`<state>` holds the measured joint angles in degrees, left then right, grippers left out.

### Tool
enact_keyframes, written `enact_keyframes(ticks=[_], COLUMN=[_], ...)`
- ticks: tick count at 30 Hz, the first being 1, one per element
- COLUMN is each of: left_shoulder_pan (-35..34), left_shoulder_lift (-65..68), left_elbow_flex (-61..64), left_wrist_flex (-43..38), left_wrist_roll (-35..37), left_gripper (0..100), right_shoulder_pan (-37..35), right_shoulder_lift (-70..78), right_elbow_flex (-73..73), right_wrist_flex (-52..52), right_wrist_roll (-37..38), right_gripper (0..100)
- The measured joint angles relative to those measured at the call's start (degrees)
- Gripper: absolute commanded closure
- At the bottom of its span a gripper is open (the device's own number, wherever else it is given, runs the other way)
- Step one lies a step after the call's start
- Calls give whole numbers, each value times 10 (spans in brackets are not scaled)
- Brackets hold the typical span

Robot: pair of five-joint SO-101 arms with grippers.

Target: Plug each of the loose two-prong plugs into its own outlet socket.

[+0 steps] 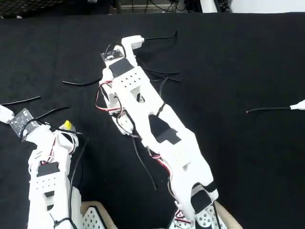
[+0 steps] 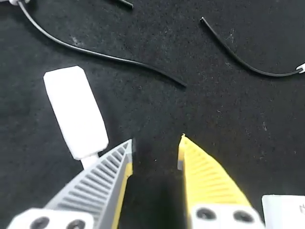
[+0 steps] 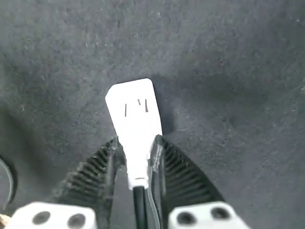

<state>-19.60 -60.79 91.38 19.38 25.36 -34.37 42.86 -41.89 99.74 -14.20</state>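
White plastic outlet socket clamped in right gripper; left gripper apart.
Right gripper is closed on the socket's narrow cable end, slotted face turned up toward the wrist camera; in the high view this sits upper centre. Left gripper stands spread, holding nothing, a white connector body just beside one tip. Bodies judged light and rigid, on limp leads: grip the flat sides, never the lead. Right wrist view supplies the two slots; high view supplies layout, with a loose plug at the right edge, well apart from both arms.
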Motion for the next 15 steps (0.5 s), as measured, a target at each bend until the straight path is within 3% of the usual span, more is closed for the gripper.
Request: enact_keyframes(ticks=[15], left_shoulder_pan=[0], left_shoulder_lift=[0], left_elbow_flex=[-1], left_wrist_flex=[0], left_wrist_roll=[0], left_gripper=[838], right_shoulder_pan=[-48], right_shoulder_lift=[-8], right_elbow_flex=[-23], right_wrist_flex=[0], right_wrist_roll=[8], right_gripper=[986])
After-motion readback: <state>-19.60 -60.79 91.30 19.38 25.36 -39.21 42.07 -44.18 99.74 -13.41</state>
